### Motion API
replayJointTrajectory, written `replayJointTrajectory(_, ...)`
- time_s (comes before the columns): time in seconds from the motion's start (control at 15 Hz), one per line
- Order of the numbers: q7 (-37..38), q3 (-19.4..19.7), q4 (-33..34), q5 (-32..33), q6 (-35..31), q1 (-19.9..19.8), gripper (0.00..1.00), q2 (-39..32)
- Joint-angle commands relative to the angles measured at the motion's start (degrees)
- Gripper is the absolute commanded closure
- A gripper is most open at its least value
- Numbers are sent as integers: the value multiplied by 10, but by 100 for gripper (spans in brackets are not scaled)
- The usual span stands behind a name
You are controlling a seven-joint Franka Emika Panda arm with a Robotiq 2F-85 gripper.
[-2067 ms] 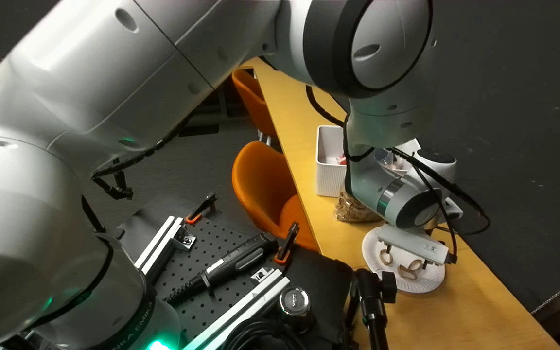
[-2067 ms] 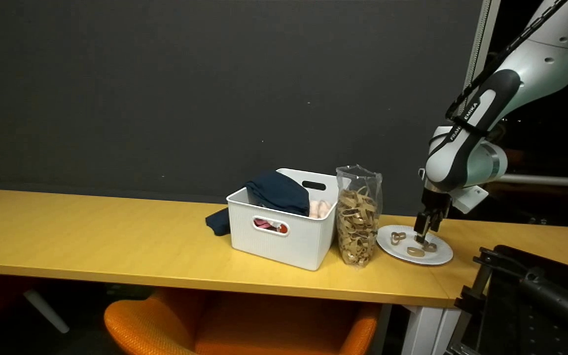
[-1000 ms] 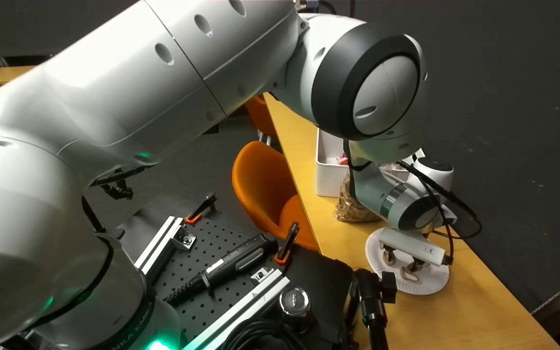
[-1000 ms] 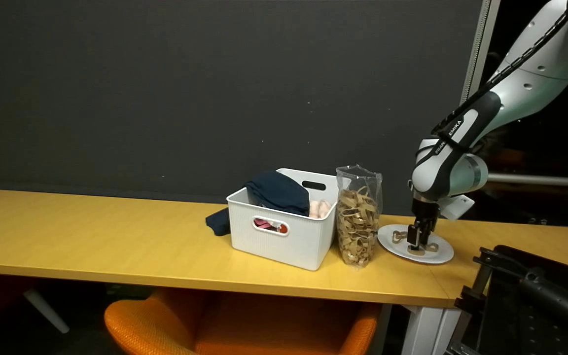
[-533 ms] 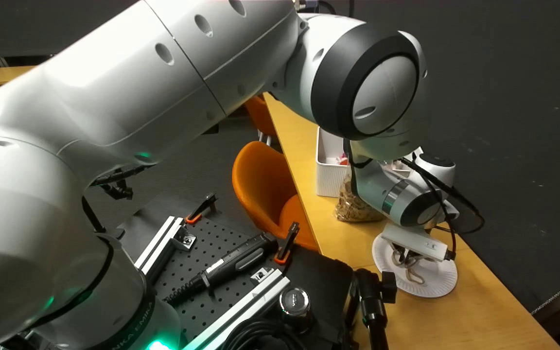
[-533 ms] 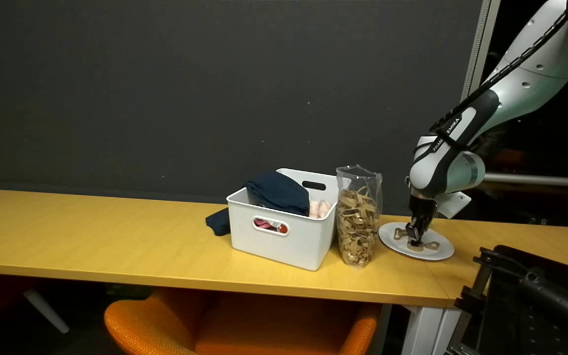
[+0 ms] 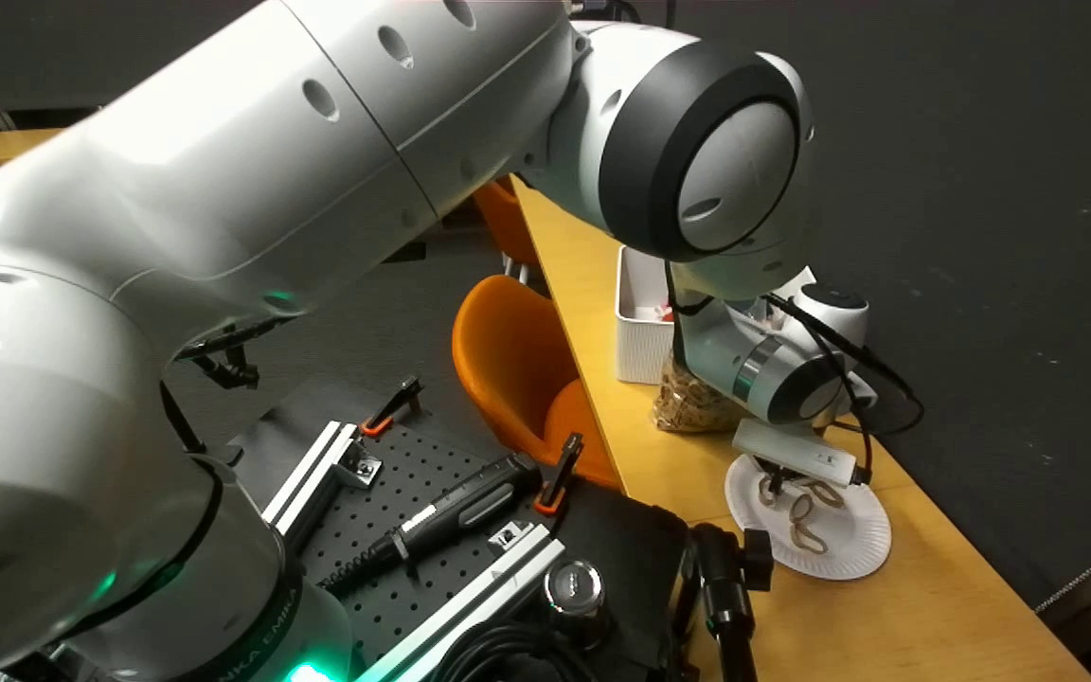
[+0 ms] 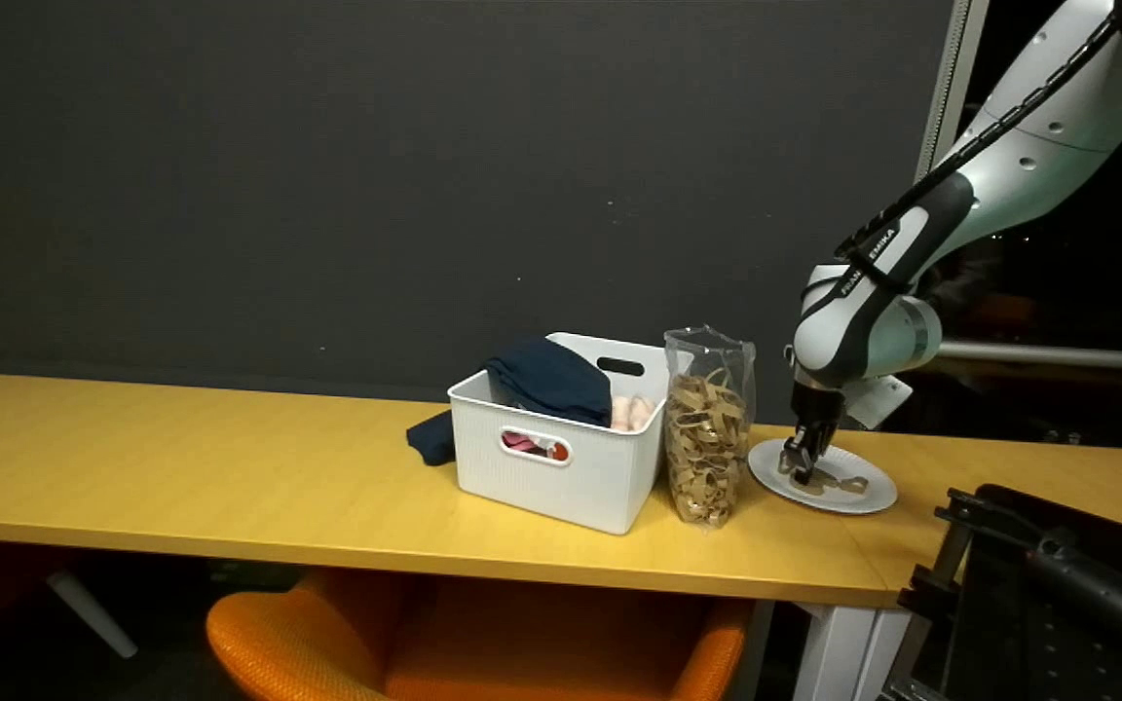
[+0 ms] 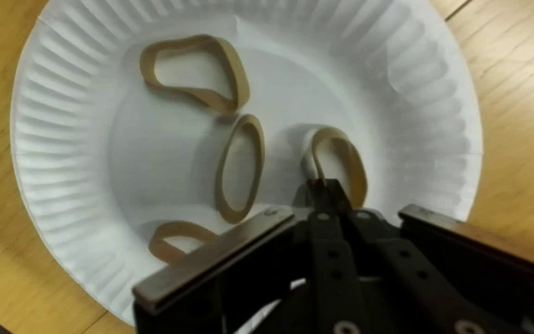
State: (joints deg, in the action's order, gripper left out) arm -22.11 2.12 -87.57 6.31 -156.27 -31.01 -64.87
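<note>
exterior views: down past the jointed white arm, and across the yellow wooden worktop; wrist view: close above their shared round white paper plate.

Bent arm; gripper downward in a tight pinch

- Gripper, lower right, tips pinching a rubber band
- Second band, upper left
- Third band, near centre
- Fourth band, lower left
- White plate, beneath
- Tabletop, side edges
</note>
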Motion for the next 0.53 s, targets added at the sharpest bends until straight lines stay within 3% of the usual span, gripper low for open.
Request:
replayJointTrajectory(0.0,-7,1,-10,-12,5,-1,100,25)
replayJointTrajectory(0.47,-5,24,-21,-10,3,-19,100,30)
